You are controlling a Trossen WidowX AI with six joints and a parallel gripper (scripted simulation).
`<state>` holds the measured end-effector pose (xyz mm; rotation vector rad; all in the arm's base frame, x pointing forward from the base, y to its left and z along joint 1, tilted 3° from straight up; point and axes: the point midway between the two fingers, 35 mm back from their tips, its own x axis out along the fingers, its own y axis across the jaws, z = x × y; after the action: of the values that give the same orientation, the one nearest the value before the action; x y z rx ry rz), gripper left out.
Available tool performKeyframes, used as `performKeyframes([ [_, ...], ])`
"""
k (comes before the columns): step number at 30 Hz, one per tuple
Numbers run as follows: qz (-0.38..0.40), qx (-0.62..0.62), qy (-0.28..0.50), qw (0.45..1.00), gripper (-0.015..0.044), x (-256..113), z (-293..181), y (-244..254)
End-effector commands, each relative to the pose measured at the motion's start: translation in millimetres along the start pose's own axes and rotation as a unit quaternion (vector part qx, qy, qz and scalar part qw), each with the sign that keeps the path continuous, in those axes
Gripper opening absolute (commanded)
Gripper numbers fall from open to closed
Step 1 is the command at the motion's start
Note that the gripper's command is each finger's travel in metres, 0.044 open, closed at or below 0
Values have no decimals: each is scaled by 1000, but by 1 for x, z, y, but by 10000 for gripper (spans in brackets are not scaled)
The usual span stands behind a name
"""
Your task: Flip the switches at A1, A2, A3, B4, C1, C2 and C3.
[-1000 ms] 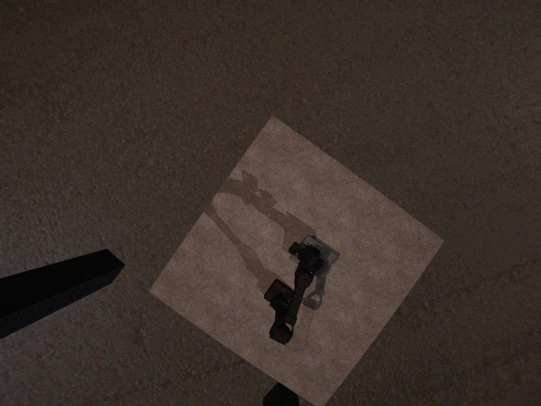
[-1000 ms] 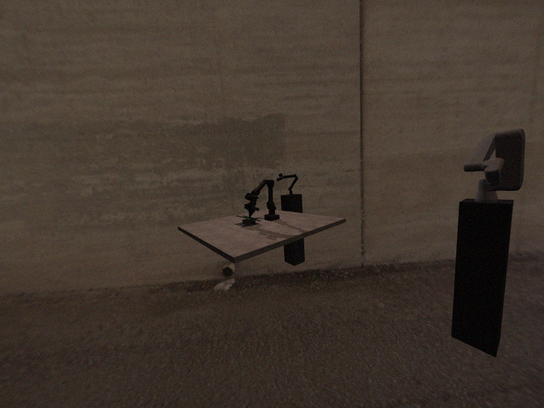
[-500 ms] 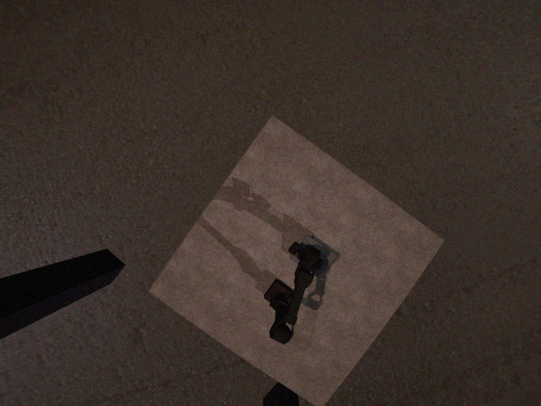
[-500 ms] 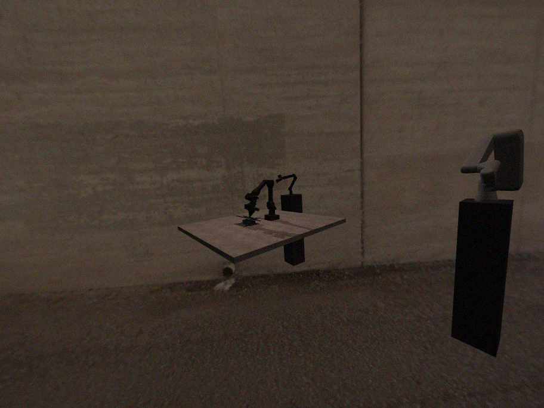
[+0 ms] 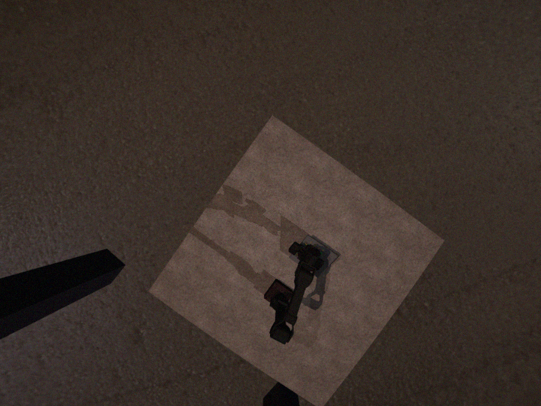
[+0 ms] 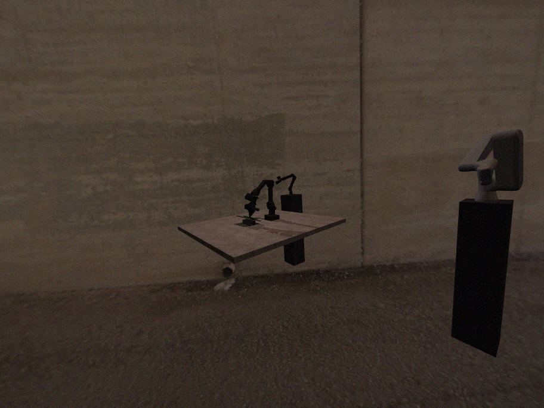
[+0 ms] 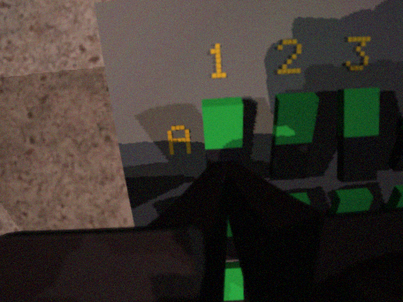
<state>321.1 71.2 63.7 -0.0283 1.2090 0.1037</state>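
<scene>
The grey panel point(image 7: 150, 26) point(image 5: 334, 254) lies under my gripper, with yellow labels A, 1, 2 and 3 in the wrist view. Switch A1 point(image 7: 223, 125), switch A2 point(image 7: 296, 117) and switch A3 point(image 7: 361, 112) each show a green far part and a dark near part. My gripper point(image 7: 223, 173) point(image 6: 250, 216) is shut and empty. Its tips are at the near, dark end of A1; whether they touch it I cannot tell. Parts of nearer-row switches show green, one point(image 7: 353, 200) below A3 and another point(image 7: 234, 283) between the fingers. The fingers hide the rest of rows B and C.
The panel lies on a pale table point(image 5: 349, 196) point(image 6: 210, 237), near the arm's dark base point(image 5: 276, 289) point(image 6: 272, 217). A small second arm point(image 6: 291, 179) stands on a black pedestal behind the table. A pale arm point(image 6: 507, 160) stands on a tall black pedestal point(image 6: 482, 272).
</scene>
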Motion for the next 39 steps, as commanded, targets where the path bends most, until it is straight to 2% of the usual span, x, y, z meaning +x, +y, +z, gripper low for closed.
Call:
performKeyframes([
  [1,-1,1,4,1000,0,-30,4,0],
  [4,-1,2,11,1000,0,-63,3,0],
  [11,-1,2,11,1000,0,-63,5,-2],
  [17,-2,1,10,1000,0,-63,22,-26],
  [22,-2,1,23,1000,0,-28,22,-26],
  [39,-2,1,22,1000,0,-8,21,-26],
])
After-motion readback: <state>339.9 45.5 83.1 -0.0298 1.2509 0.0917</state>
